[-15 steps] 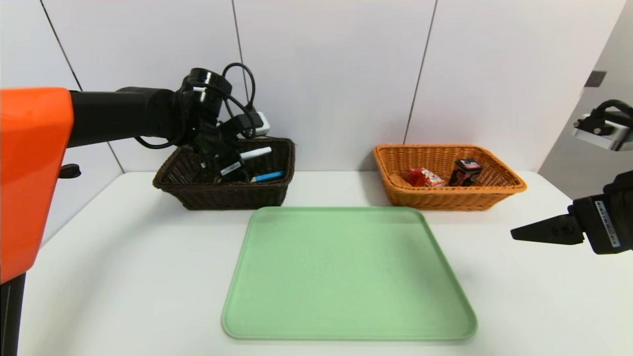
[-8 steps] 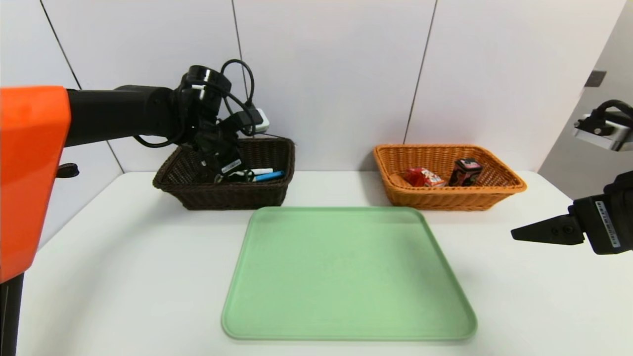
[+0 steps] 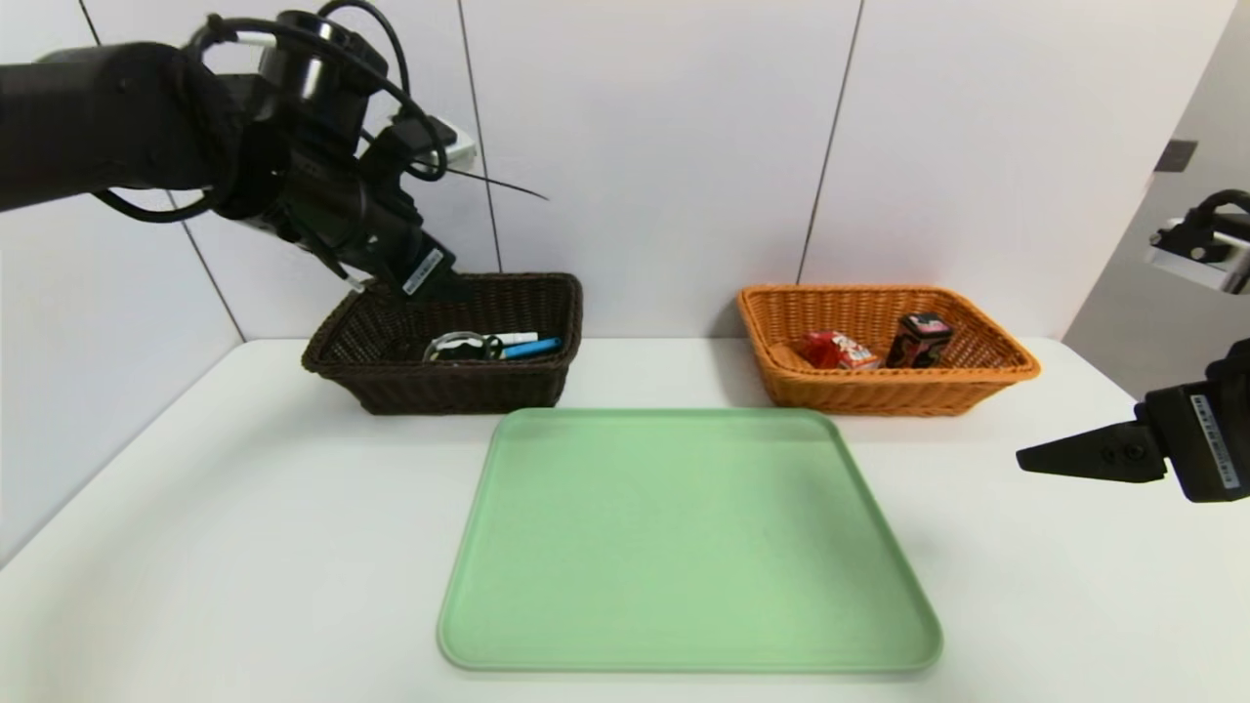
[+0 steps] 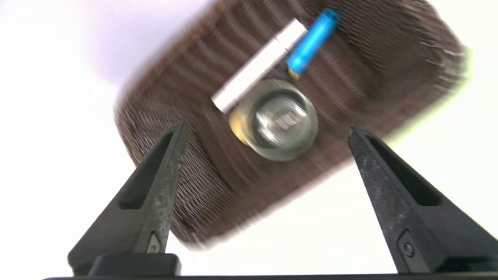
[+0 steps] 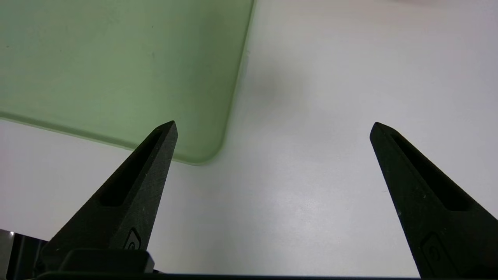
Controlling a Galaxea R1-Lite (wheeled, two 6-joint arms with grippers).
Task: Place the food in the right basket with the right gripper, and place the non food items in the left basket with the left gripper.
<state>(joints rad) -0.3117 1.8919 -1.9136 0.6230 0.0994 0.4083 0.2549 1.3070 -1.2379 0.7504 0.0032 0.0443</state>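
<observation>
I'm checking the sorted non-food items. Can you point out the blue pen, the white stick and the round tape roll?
blue pen [image 4: 311,41], left wrist view, mid-barrel.
white stick [image 4: 258,66], left wrist view, middle of its length.
round tape roll [image 4: 278,120], left wrist view, centre of its face.

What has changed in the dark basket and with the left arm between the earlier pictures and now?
The left gripper has risen out of the dark basket, its jaws now apart and empty. The white stick it let go of lies beside the blue pen and round tin. The right gripper, orange basket and green tray are unchanged.
</observation>
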